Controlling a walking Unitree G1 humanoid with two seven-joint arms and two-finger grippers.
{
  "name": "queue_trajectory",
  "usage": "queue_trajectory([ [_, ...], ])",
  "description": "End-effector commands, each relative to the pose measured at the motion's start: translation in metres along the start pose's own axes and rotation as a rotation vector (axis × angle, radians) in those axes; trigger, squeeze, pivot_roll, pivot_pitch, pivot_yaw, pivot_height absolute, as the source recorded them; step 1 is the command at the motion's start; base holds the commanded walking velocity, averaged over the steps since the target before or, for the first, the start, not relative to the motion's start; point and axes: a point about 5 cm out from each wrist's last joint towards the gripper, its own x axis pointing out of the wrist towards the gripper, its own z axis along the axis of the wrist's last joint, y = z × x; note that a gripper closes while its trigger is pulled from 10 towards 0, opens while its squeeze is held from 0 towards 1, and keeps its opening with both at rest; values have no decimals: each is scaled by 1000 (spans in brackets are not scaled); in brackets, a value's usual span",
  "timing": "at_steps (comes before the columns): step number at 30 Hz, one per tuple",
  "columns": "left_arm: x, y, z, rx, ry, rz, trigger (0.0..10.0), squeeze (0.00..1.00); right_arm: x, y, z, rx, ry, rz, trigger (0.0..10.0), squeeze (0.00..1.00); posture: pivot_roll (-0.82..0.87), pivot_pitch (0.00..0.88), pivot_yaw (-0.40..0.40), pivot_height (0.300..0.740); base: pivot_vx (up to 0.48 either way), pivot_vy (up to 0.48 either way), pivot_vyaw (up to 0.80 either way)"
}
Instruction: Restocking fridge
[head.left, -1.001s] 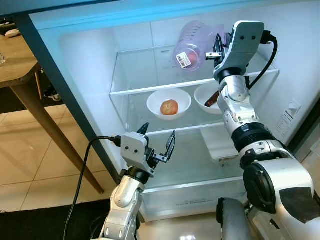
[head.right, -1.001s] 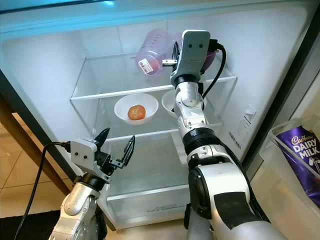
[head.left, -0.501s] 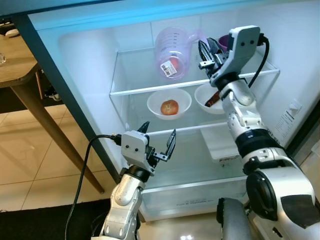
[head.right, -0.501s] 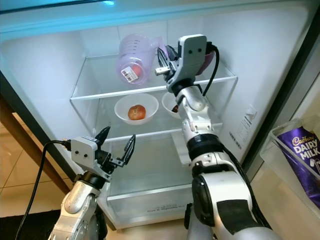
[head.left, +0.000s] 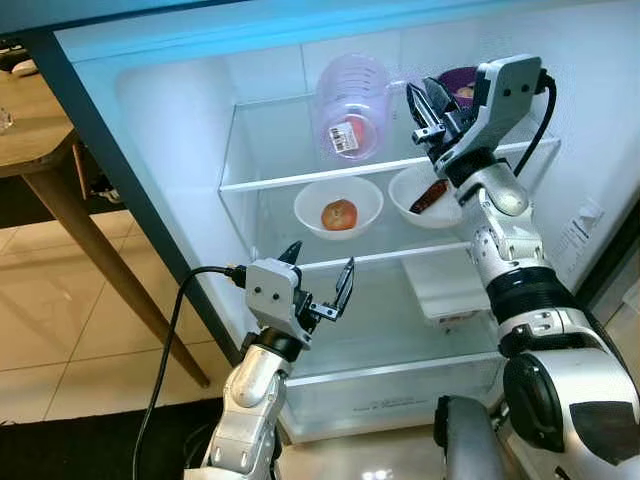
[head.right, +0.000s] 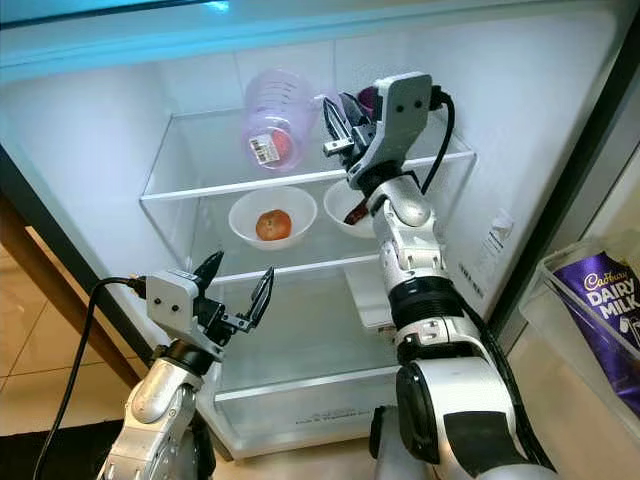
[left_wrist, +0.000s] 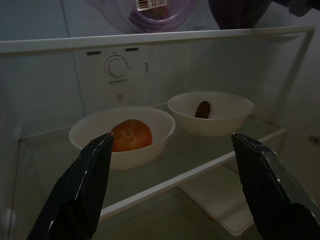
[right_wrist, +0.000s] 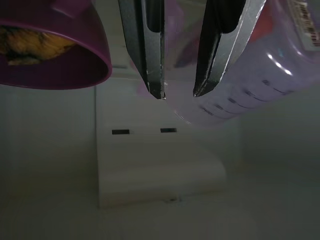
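Right pincer (head.left: 428, 108) raised at upper right of the left eye view, above the top glass shelf (head.left: 300, 178), fingers a little apart and gripping nothing, tips just beside the clear lilac measuring jug (head.left: 352, 106). Jug tilted on the top shelf at upper centre, barcode label and something red showing through its wall; whether touching the fingers, cannot tell. In the right wrist view, both black fingers (right_wrist: 145, 45) parted with a narrow gap, the jug's graduated wall right behind them and a purple bowl (right_wrist: 47, 45) with yellowish food off to one side. Same purple bowl tucked behind the right pincer on the top shelf.

Left pincer (head.left: 318, 288) held low at centre of the frame, in front of the open fridge (head.left: 160, 120), fingers spread wide and empty. Seen through the left wrist view, framed between those fingers (left_wrist: 82, 187): a white bowl (head.left: 338, 205) holding an orange-red round fruit (head.left: 339, 214) on the middle shelf, and beside it a second white bowl (head.left: 422, 195) holding a small dark brown item. White tray below at right. Wooden worktop (head.left: 35, 130) at far upper left. Purple Cadbury Dairy Milk pack (head.right: 600, 300) in the door bin at right edge of the right eye view.
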Motion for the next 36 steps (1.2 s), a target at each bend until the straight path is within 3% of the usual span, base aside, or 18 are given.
queue_trajectory([
  [1,-2,4,-3,15,17,-1,10000,0,-3,-2,0,22,-8,5,10000,0,10,61,91,447,0,0,0],
  [17,0,2,-4,11,18,-15,10000,0,-18,-5,0,39,6,74,10000,0,0,54,95,447,0,0,0],
  [29,0,1,-5,8,16,-14,10000,0,-37,-20,8,80,-26,101,10000,16,-2,54,93,447,0,0,0],
  [30,0,1,-5,8,16,-13,10000,0,-42,-21,9,92,-34,119,10000,541,-3,54,92,447,0,0,0],
  [31,0,1,-5,7,16,-12,10000,0,-46,-23,9,104,-28,130,10000,1000,-3,54,92,447,0,0,0],
  [34,0,1,-5,8,16,-12,10000,0,-50,-25,7,105,-14,136,10000,1000,-3,56,92,447,0,0,0],
  [36,1,1,-5,7,15,-10,10000,0,-60,-32,-2,50,83,135,10000,1000,-3,58,92,447,0,0,0],
])
